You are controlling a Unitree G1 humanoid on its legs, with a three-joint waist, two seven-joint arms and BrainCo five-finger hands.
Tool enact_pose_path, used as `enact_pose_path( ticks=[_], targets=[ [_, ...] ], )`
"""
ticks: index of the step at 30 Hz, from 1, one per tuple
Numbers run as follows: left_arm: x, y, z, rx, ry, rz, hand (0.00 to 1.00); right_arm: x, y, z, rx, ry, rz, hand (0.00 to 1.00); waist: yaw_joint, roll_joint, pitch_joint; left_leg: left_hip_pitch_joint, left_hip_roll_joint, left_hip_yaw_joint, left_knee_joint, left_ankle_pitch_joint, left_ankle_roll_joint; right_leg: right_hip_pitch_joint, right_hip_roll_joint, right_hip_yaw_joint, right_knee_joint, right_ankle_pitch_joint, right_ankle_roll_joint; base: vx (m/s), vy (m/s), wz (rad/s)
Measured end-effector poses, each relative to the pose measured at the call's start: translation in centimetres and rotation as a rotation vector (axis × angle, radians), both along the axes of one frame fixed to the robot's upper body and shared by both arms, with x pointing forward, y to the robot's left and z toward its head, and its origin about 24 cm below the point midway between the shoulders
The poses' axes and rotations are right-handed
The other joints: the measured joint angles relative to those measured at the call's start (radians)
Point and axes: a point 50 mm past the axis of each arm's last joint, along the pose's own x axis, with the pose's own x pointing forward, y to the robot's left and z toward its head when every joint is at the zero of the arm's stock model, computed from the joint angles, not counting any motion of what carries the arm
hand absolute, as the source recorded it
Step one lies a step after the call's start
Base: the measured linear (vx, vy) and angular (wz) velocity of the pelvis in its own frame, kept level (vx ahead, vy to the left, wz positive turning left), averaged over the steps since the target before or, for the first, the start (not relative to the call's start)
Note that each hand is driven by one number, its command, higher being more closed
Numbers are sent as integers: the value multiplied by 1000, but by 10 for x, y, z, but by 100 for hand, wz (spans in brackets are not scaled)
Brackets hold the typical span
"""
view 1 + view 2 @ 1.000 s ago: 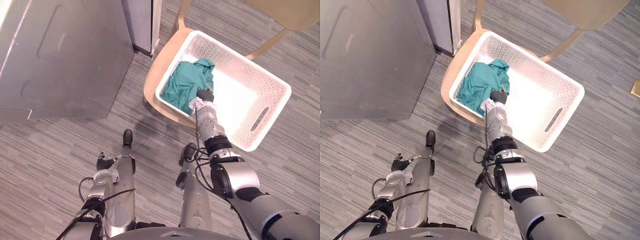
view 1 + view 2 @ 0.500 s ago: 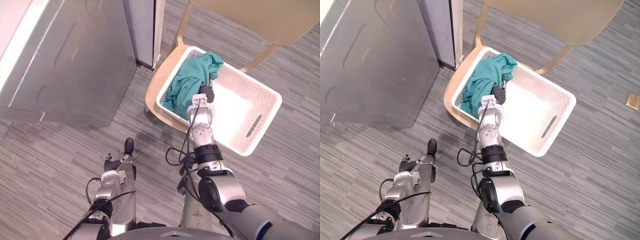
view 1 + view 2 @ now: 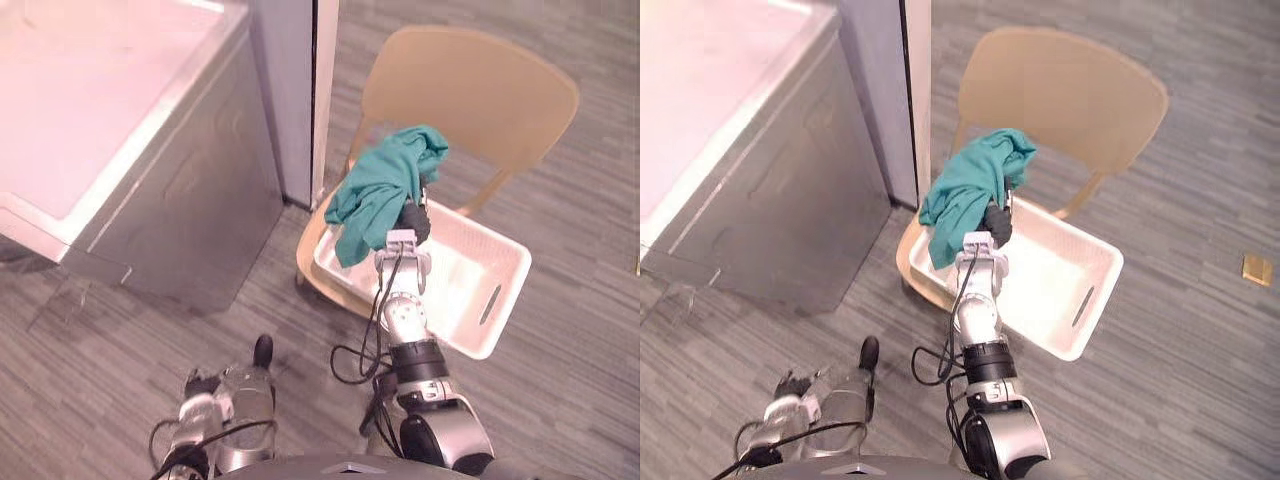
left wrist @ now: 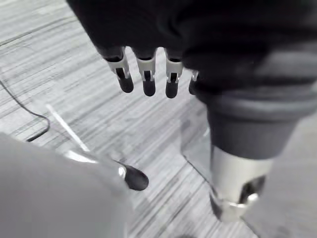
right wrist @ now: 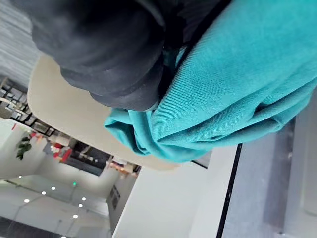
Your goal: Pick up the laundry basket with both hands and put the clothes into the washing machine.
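Head camera first, both eyes alike: my right hand point(image 3: 411, 220) was up above the white laundry basket point(image 3: 503, 262). The teal garment point(image 3: 383, 188) was bunched over the top of that hand and hung down toward the washing machine side, clear of the basket's rim. The cloth hid the grip, so I could not tell how far that hand was closed. The basket sat on the seat of a beige chair point(image 3: 470, 95). The washing machine point(image 3: 130, 140), grey with a pale top, stood well to the left, with a narrow grey upright panel point(image 3: 290, 90) between it and the chair.

On the left wrist camera, my left hand point(image 4: 145, 74) hung low over the grey striped floor point(image 4: 74, 89), its fingers loose and holding nothing.

On the right wrist camera, the right hand's dark cover lay tight against folds of the teal garment, with the chair's pale back showing behind them.
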Motion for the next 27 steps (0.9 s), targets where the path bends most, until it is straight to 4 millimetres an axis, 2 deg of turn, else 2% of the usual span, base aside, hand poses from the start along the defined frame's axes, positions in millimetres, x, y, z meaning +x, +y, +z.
enact_pose_path(
  ticks=[4, 5, 6, 9, 12, 13, 14, 16, 17, 19, 20, 22, 24, 26, 27],
  targets=[
    [-37, 12, -12, -22, 114, 124, 0, -11, -8, -15, -4, 26, -21, 100, 1, -3, -65, 57, 0, -25, -41, 4, -5, 85, 12, -36, -57, 4, 7, 76, -33, 21],
    [-54, 14, -17, -35, 168, 171, 0, -14, -10, -20, -8, 37, -22, 100, 1, -2, -88, 78, -2, -29, -49, 4, -5, 116, 14, -45, -76, 7, 12, 50, -26, 10],
    [-62, 14, -18, -41, 191, 191, 0, -15, -10, -22, -9, 37, -22, 100, 1, -2, -93, 88, -4, -32, -52, 4, -5, 130, 14, -49, -83, 7, 13, 46, -26, 15],
    [-92, 25, -21, -75, 231, 403, 0, -23, -17, -25, -14, 36, -42, 100, 4, -5, -133, 126, -10, -39, -65, 2, -7, 176, 14, -55, -104, 8, 17, 4, -9, 8],
    [-91, 44, -13, -59, 145, 600, 0, -28, -26, -28, -7, 39, -77, 100, 22, -4, -165, 139, -13, -39, -66, 1, -7, 195, 13, -54, -120, 12, 20, 0, 0, 0],
    [-88, 60, -3, -25, 51, 714, 0, -31, -29, -29, -4, 40, -88, 100, 27, -4, -166, 163, -15, -37, -72, -1, -5, 210, 12, -55, -124, 10, 17, -37, -7, -5],
    [-87, 70, 4, 3, 3, 756, 0, -33, -30, -30, -5, 44, -90, 100, 27, -4, -170, 173, -15, -34, -74, -4, -3, 220, 12, -54, -126, 9, 15, -49, -10, -6],
    [-69, 110, 46, 177, -235, 839, 0, -41, -33, -34, -1, 53, -102, 100, 29, -4, -197, 196, -17, -31, -78, -5, -3, 242, 11, -54, -130, 9, 15, -51, -9, -2],
    [-62, 118, 61, 218, -311, 846, 0, -43, -33, -35, -1, 51, -104, 100, 29, -3, -206, 196, -17, -30, -78, -5, -3, 242, 11, -54, -130, 9, 15, -47, -5, -2],
    [-37, 138, 123, 369, -611, 846, 0, -48, -34, -32, -4, 34, -104, 100, 28, 5, -230, 198, -16, -19, -80, -14, -4, 241, 11, -47, -139, 11, 16, -48, 2, -10],
    [-32, 140, 139, 407, -682, 843, 0, -49, -33, -31, -5, 26, -102, 100, 27, 7, -235, 201, -17, -16, -80, -14, -3, 241, 11, -43, -141, 12, 16, -50, 6, -23],
    [-17, 137, 197, 569, -902, 788, 0, -51, -27, -23, -49, -12, -69, 100, 21, 22, -244, 219, -15, 9, -81, -18, -2, 242, 11, -21, -145, 18, 11, -37, 4, -27],
    [-9, 131, 224, 637, -1011, 746, 0, -52, -22, -17, -68, -39, -45, 100, 16, 31, -251, 226, -15, 15, -81, -19, -1, 242, 11, -10, -145, 22, 10, -23, -2, -18],
    [3, 115, 257, 675, -1166, 687, 0, -53, -10, -10, -110, -68, 12, 100, 2, 43, -263, 236, -13, 32, -80, -21, 0, 242, 11, 5, -146, 28, 6, -16, -3, -20],
    [6, 111, 264, 683, -1201, 667, 0, -53, -7, -10, -113, -70, 27, 100, -1, 44, -264, 241, -13, 35, -80, -21, 0, 242, 11, 11, -146, 29, 6, -9, -3, -22]
  ],
)
